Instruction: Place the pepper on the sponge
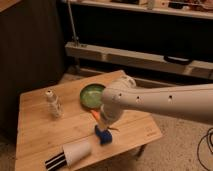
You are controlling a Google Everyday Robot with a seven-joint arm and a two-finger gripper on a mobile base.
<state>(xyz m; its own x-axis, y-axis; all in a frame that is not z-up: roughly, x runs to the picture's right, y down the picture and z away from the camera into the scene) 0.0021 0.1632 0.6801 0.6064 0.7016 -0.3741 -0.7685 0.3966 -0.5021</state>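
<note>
- One orange pepper (pixel 94 115) peeks out at the arm's left edge, well above one blue sponge (pixel 103 135) on the surface (pixel 35 131).
- One pincer (pixel 105 124) hangs high over the sponge. I cannot tell whether it grips anything.
- Around them are one green bowl (pixel 90 95), one upright bottle (pixel 54 104) and one striped cup (pixel 75 153) lying on its side.

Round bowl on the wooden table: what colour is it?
The round bowl is green, camera view; the pincer is well above the dark blue sponge.
</note>
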